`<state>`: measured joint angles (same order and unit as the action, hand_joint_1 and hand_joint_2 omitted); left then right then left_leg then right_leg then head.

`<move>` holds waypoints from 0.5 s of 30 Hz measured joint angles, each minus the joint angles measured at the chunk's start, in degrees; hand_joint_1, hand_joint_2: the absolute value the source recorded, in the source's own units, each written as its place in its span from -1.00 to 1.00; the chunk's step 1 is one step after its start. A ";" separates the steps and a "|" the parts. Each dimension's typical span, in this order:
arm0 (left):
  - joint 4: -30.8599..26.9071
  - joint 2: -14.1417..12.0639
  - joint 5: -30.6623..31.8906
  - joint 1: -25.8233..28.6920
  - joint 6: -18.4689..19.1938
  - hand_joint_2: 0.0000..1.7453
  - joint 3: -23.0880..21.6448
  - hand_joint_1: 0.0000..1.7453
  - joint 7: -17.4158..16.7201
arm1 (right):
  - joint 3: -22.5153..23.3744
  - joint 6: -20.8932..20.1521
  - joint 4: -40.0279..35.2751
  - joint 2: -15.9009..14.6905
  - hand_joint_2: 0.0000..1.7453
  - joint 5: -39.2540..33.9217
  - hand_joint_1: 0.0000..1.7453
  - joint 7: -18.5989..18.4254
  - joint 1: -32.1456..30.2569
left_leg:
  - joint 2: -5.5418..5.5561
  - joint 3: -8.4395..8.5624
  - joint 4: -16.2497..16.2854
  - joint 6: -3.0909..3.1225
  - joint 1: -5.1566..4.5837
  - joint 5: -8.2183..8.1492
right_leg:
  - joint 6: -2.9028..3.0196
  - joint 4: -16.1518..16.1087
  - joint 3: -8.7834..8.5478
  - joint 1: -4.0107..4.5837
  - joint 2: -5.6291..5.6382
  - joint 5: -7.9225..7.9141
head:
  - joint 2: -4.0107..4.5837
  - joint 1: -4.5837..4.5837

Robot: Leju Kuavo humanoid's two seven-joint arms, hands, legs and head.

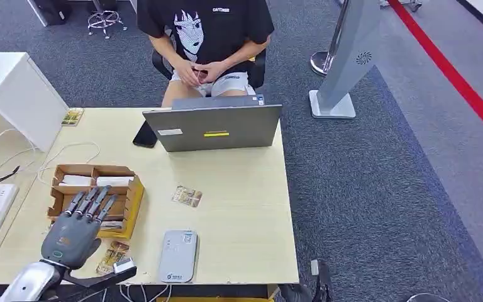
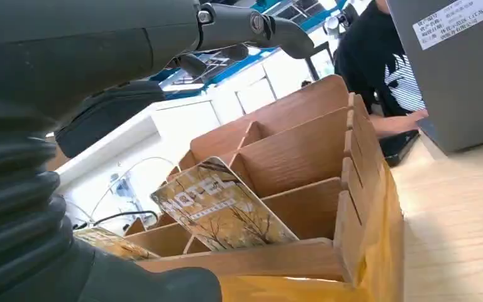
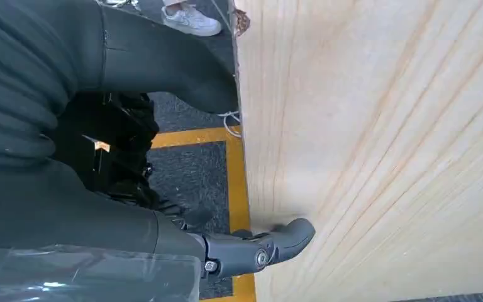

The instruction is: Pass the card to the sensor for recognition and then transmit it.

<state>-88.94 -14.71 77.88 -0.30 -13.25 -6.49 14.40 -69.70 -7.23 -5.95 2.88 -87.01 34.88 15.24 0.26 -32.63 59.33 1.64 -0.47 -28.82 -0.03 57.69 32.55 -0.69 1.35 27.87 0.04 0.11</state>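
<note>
Card [image 2: 220, 211] stands tilted in the wooden box's [image 1: 130, 200] near slot; left hand [image 1: 75, 229] hovers above, fingers straight and slightly apart, empty. Right hand [image 3: 163, 245] beside the table [image 3: 383, 157], grip unclear.

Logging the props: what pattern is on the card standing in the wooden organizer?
The card shows yellow-brown autumn trees with "HOTEL" lettering, clearest in the left wrist view.

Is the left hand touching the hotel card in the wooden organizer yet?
Apart. The left wrist view shows the hotel card leaning in the wooden organizer, with the left hand and its fingers raised well above it, open space between.
</note>
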 joint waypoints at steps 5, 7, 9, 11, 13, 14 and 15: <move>0.40 -0.02 -0.07 0.01 0.00 1.00 -0.15 -1.00 -0.11 | -0.35 -0.02 0.00 0.00 1.00 -0.02 -1.00 0.00 0.00 | 0.00 0.00 0.00 0.00 0.00 0.00 | 0.00 0.00 0.00 0.00 0.00 0.00 | 0.00 0.02; 0.48 -0.02 -0.07 0.01 0.00 1.00 -0.15 1.00 -0.11 | -0.37 -0.02 0.00 0.00 1.00 0.00 -1.00 0.00 0.00 | 0.00 0.00 0.00 0.00 0.00 0.00 | 0.00 0.00 0.00 0.00 0.00 0.00 | 0.00 0.00; 0.50 -0.02 -0.09 0.01 0.00 1.00 -0.18 1.00 -0.11 | -0.37 -0.02 0.00 0.00 1.00 0.00 -1.00 0.00 0.00 | 0.00 0.00 0.00 0.00 0.00 0.00 | 0.00 0.00 0.00 0.00 0.00 0.00 | 0.00 0.00; 0.68 -0.09 -0.24 0.03 0.02 1.00 -0.18 1.00 -0.11 | -0.39 -0.04 0.00 0.00 1.00 0.00 -1.00 0.00 0.00 | 0.00 0.00 0.00 0.00 0.00 0.00 | 0.00 0.00 0.00 0.00 0.00 0.00 | 0.00 0.00; 0.68 -0.20 -0.48 0.10 0.05 1.00 -0.18 1.00 -0.17 | -0.39 -0.07 0.00 0.00 1.00 0.00 -1.00 0.02 0.00 | 0.00 -0.01 0.00 0.00 0.00 0.00 | 0.00 0.00 0.00 0.00 0.00 0.00 | 0.00 0.00; 0.68 -0.28 -0.61 0.16 0.05 1.00 -0.18 1.00 -0.26 | -0.39 -0.07 0.00 0.00 1.00 0.00 -1.00 0.02 0.00 | 0.00 -0.01 0.00 0.00 0.00 0.00 | 0.00 0.00 0.00 0.00 0.00 0.00 | 0.00 0.00; 0.68 -0.37 -0.72 0.21 0.05 1.00 -0.18 1.00 -0.26 | -0.37 -0.11 0.00 0.00 1.00 0.00 -1.00 0.07 -0.01 | 0.00 -0.01 0.00 0.00 0.00 0.00 | 0.00 0.00 0.00 0.00 0.00 0.00 | 0.00 0.00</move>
<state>-88.26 -15.08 77.15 -0.09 -13.20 -6.67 14.14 -70.07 -7.34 -5.95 2.89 -87.01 34.95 15.23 0.27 -32.64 59.33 1.64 -0.47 -28.83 -0.03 57.69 32.55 -0.70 1.35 27.87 0.04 0.11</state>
